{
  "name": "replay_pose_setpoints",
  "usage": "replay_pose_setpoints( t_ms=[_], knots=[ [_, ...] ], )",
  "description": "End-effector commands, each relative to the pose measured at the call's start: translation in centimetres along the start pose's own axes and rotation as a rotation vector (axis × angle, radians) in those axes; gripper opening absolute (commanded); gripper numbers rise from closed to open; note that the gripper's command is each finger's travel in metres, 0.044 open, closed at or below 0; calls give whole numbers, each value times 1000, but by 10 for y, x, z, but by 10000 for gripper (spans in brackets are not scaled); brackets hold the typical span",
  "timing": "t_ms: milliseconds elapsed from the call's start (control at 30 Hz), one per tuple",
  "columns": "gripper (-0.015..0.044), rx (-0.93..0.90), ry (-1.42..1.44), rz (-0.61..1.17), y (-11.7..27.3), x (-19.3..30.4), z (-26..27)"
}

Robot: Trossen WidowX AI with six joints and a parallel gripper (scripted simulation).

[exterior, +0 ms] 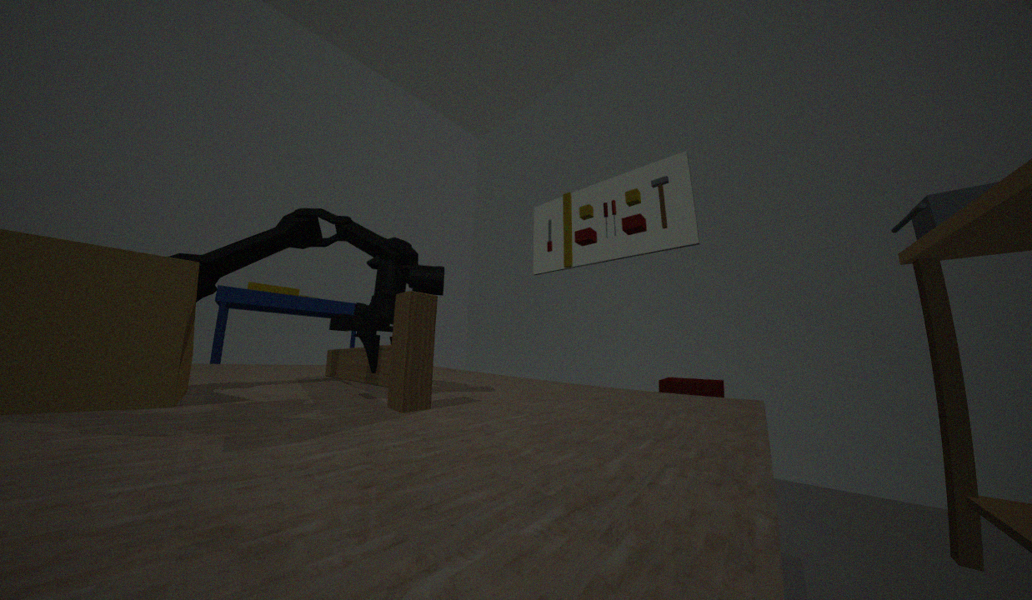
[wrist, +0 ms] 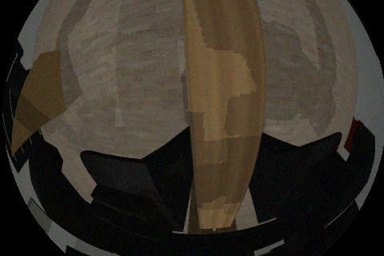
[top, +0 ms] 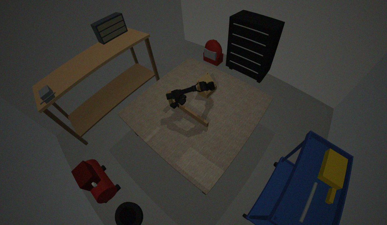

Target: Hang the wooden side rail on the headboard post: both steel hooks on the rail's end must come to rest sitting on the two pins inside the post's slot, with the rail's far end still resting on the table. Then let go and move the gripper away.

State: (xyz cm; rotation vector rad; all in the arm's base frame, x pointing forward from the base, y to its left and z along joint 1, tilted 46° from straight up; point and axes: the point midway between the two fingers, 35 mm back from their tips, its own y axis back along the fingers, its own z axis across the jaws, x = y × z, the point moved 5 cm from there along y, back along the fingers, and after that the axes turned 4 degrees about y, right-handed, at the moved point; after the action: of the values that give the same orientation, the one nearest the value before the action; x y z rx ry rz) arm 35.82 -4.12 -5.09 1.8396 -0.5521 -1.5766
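Note:
The wooden side rail (top: pixel 193 113) (exterior: pixel 348 362) (wrist: pixel 224 68) runs lengthwise away from the post. My gripper (top: pixel 178 104) (exterior: pixel 381 361) (wrist: pixel 214 128) is shut on the rail near its post end, one finger on each side. The headboard post (exterior: pixel 413 350) stands upright on the table, directly by that rail end. In the top view the arm largely covers the post. The rail's far end is low over the table or on it; contact cannot be told. The hooks, the slot and the pins cannot be made out, so whether the hooks sit on the pins is hidden.
A wooden box (top: pixel 206 93) (exterior: pixel 87 321) (wrist: pixel 46 82) stands under the arm's base on the table (top: pixel 150 123) (exterior: pixel 504 485). The arm reaches from there over the rail. A workbench (top: pixel 77 65), a black cabinet (top: pixel 250 44) and a blue cart (top: pixel 284 179) stand off the table.

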Motion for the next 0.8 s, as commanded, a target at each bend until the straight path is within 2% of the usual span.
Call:
replay_pose_setpoints(
  t_ms=[0,767],
  knots=[
    [0,6,-1,6,2,4,2],
    [0,6,-1,6,4,6,2]
  ],
)
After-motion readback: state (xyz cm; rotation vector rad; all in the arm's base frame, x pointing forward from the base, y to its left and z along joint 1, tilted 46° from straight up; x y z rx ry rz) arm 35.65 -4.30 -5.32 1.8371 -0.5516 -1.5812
